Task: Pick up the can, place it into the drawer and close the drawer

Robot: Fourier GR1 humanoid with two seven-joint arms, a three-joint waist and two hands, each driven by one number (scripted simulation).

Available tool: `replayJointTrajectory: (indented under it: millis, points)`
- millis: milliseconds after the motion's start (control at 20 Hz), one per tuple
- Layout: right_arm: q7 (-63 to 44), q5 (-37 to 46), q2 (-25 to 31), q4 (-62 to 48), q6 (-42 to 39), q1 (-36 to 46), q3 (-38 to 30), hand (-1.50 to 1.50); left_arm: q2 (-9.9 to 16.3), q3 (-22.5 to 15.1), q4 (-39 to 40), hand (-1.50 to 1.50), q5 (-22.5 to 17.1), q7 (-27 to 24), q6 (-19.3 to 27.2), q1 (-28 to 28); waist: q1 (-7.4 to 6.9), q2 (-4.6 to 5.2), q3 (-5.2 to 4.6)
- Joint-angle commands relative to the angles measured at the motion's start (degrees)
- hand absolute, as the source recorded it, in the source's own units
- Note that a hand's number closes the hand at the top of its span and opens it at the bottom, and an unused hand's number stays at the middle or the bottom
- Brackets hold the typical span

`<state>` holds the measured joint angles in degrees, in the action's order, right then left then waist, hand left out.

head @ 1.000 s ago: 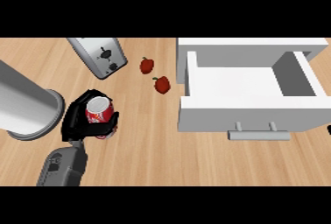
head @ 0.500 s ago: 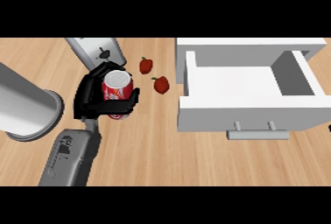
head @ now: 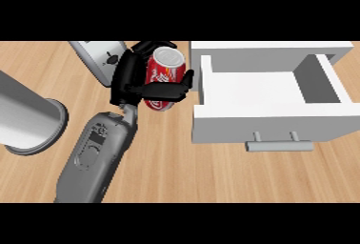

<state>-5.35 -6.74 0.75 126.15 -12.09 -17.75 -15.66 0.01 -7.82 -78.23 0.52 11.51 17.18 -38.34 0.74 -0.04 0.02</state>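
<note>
The red can [head: 165, 71] is lifted off the wooden counter and tilted, its silver top pointing away. My left hand [head: 130, 78] is shut on it, palm on its left side, with fingers [head: 167, 90] wrapped across its lower half. Its grey forearm [head: 95, 152] comes in from the lower left. The can hangs just left of the open white drawer [head: 264, 121], close to the drawer's left wall [head: 206, 78]. The drawer's inside shows nothing in it, and its grey handle [head: 280, 145] faces me. My right hand does not show.
A grey metal appliance [head: 98, 59] stands at the back left, partly hidden behind my hand. A large grey cylinder [head: 28, 116] with a wider rim fills the left edge. Bare wooden counter [head: 211, 176] lies in front of the drawer.
My left hand has carried the can up and to the right, from the counter's left part to the drawer's left wall. It now covers the small red items seen earlier.
</note>
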Motion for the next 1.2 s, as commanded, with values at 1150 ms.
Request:
replayJointTrajectory:
  millis: [1150]
  points:
    - [-2.38,-0.51,0.46,-0.01,-0.39,3.19,-0.60,-1.50,-0.01,-4.17,42.22,1.50,-13.55,-1.33,11.88,-43.90,1.95,0.60,0.06]
